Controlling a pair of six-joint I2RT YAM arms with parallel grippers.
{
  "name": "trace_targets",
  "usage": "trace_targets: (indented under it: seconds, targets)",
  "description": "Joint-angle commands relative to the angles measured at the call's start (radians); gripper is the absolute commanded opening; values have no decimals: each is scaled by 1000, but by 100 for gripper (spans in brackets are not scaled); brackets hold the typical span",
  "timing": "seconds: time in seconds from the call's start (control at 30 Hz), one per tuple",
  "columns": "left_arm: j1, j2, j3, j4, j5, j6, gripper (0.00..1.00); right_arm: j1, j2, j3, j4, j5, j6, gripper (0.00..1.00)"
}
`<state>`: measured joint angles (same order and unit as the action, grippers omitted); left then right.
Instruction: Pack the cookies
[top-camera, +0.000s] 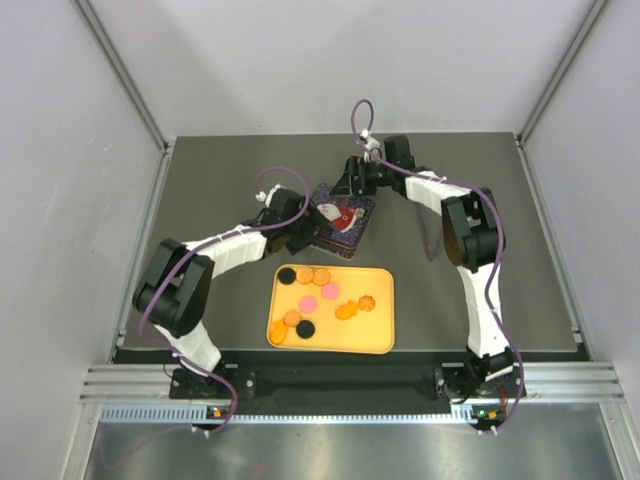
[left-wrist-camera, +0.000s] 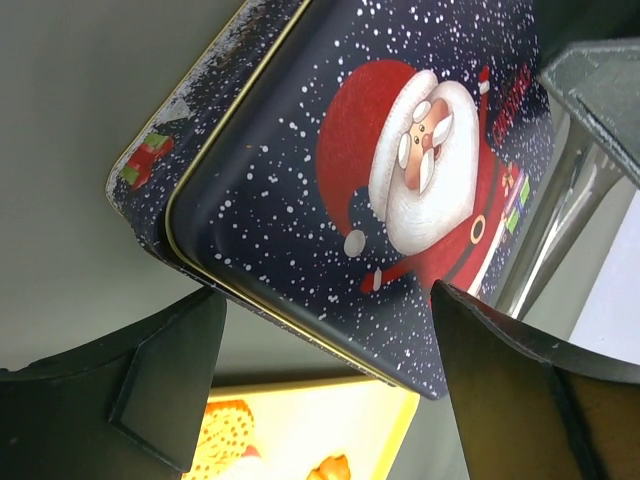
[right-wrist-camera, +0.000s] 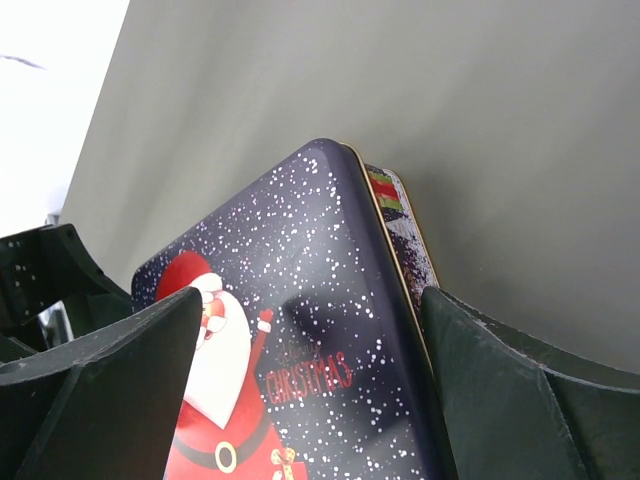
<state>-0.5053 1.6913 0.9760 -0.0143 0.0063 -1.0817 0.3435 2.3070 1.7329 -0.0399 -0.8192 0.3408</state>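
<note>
1. Left gripper (left-wrist-camera: 328, 300) and right gripper (right-wrist-camera: 312, 295) both gape wide, unclenched, flanking the lidded tin (left-wrist-camera: 300, 200) — likely to free its lid.
2. Cookies (top-camera: 309, 304) lie on the tray (top-camera: 380, 335) just beside it — none packed.

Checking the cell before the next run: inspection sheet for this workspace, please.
Surface: dark grey table, matte.
Job's things: cookies lying loose on the yellow tray, in orange, pink and black. The Santa tin sits behind the tray, and its lid looks offset from the base.
Clutter: a grey metal tongs-like thing right of the tin.
Grippers: left pincer is open, straddling a tin corner. Right pincer is open, straddling the far edge. Contact can't be told.
Cables: purple cables run along both arms, with one loop above the right wrist.
Surroundings: white enclosure walls and a metal rail at the near edge.
</note>
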Motion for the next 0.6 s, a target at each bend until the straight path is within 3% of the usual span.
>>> trace_targets:
  seconds: [0.0,0.57]
  targets:
    - [10,27,72,76,-11,28,88,17,-34,-24,20,-34,6,89]
    - [59,77,107,89,38,37,85,22,-156,-164,106,12,43,88]
